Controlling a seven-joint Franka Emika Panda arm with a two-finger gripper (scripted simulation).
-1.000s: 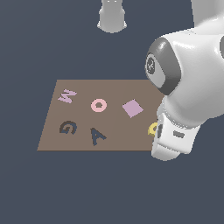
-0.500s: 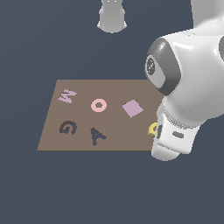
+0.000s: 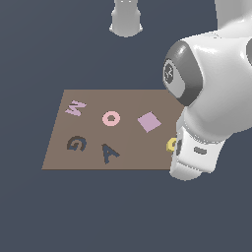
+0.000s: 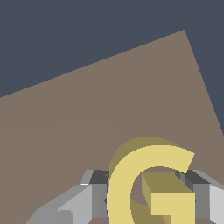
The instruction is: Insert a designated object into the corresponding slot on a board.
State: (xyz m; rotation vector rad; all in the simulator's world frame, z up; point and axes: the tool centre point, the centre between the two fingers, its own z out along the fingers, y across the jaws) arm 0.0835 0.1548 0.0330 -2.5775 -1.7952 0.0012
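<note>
The yellow G block point(image 4: 151, 183) sits between the gripper point(image 4: 148, 197) fingers point(image 4: 94, 192), which press against both its sides, over the brown board point(image 3: 98, 162) near its edge. The dark G slot point(image 3: 77, 143) lies well apart from the block, beyond the dark A recess point(image 3: 110, 153).

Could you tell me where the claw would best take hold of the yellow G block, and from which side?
Grip the yellow G block across its outer flanks from above, one finger on either side, as the claw sits in the wrist view. The block is thick, giving the pads flat walls to bear on.
</note>
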